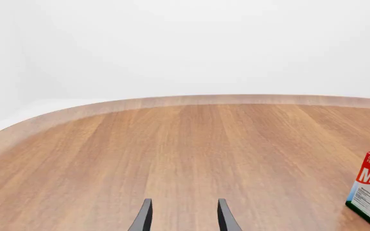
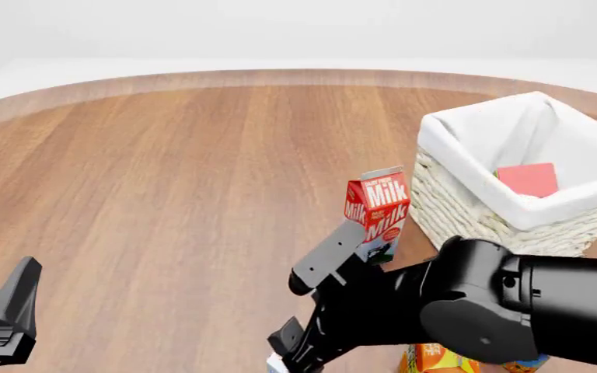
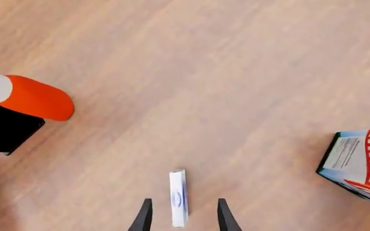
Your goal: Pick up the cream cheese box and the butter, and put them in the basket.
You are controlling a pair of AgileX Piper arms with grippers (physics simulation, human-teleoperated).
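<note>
Right gripper (image 3: 181, 215) jaws straddle the upright cream cheese box (image 3: 178, 198), apart.

Butter (image 2: 528, 179) half sunk in basket (image 2: 454, 203); right arm hides cream cheese box (image 3: 178, 198) in front view.

left end effector (image 1: 183, 217) — fingers parted, low | right end effector (image 3: 183, 216) — fingers parted, pointing down

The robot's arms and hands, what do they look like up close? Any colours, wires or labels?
Both are plain black. The right arm is bulky, with rounded glossy joints and blocky angular links. Each hand ends in two thin, flat, tapering black fingers, as on the left hand. No cables, labels or markings show.
</note>
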